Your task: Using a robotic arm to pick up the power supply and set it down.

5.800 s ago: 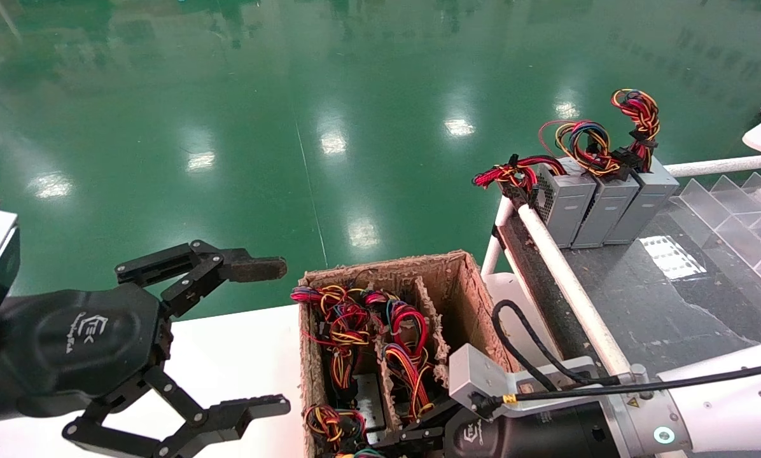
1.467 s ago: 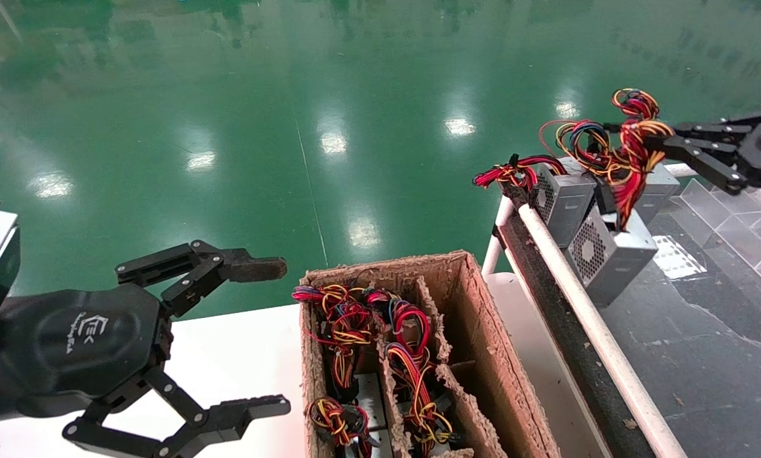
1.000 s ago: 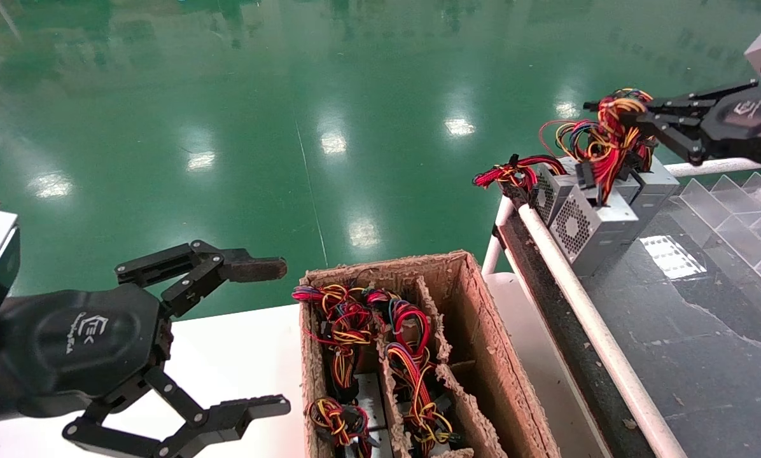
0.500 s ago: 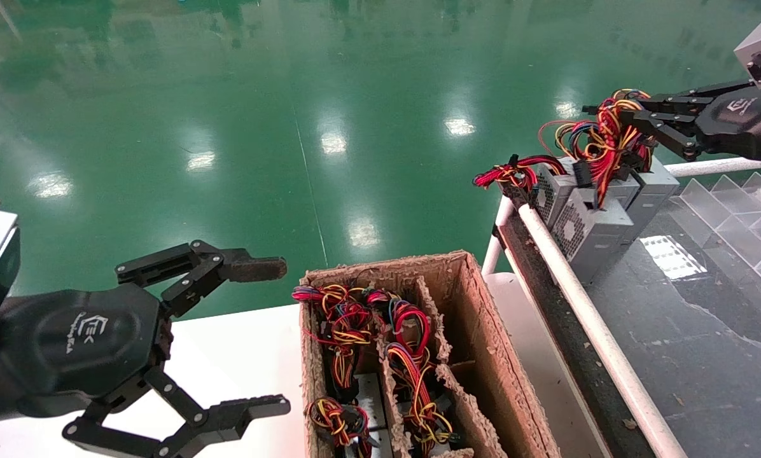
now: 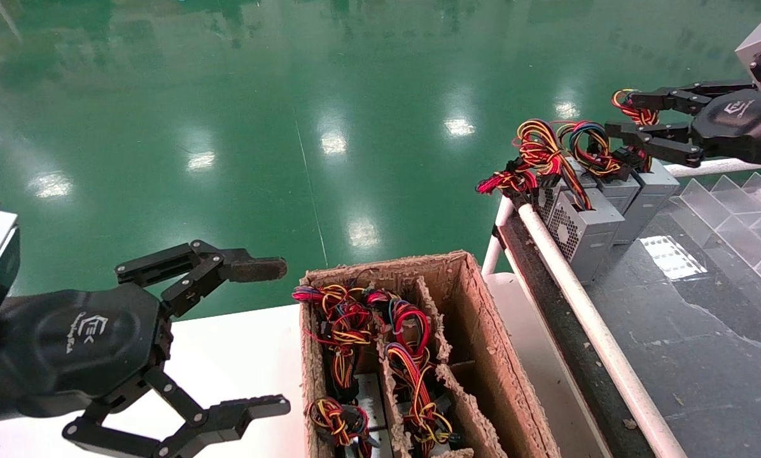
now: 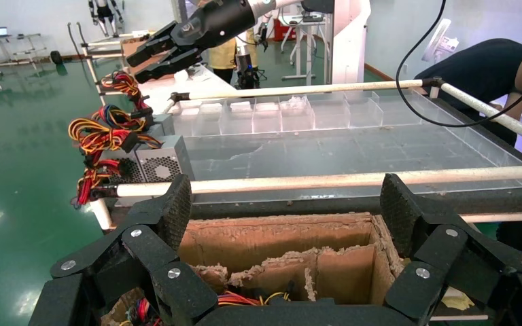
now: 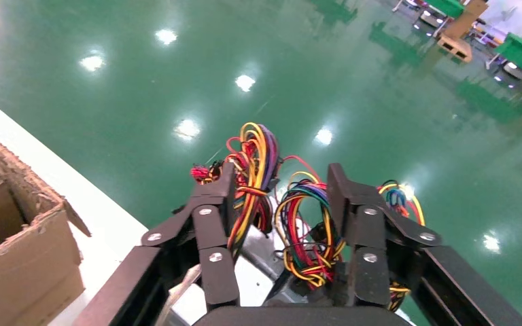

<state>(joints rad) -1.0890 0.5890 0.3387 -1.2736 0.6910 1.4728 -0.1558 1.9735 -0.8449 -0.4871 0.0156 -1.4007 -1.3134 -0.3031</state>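
1. Right gripper (image 5: pixel 628 117) — the robotic arm's rounded black head with white logo and riveted linkage fingers, at far right above the row of grey units; its fingers are spread and hold nothing.
2. Power supply (image 5: pixel 587 226) — small grey metal box with a perforated fan grille on its near-left face, standing on the dark worktop (image 5: pixel 686 324) at the near-left end of the row, just beside the white rail (image 5: pixel 578 299). A bundle of red, yellow, orange and black wires (image 5: pixel 543 152) arches from its top.
3. Neighbouring units (image 5: pixel 641 197) — identical grey boxes touching side by side, farther right, each topped by looped coloured wires.
4. Cardboard box (image 5: pixel 476 331) — rough, frayed brown walls and dividers, near centre; several compartments hold wire bundles, the right one looks vacant.
5. Clear plastic dividers (image 5: pixel 737 203) — angular transparent partitions, far right on the worktop.
6. Left gripper (image 5: pixel 272 331) — parked at near left over the white table (image 5: pixel 240 356), fingers wide apart, one pad worn brownish.
7. Background — glossy green floor (image 5: pixel 291 95).
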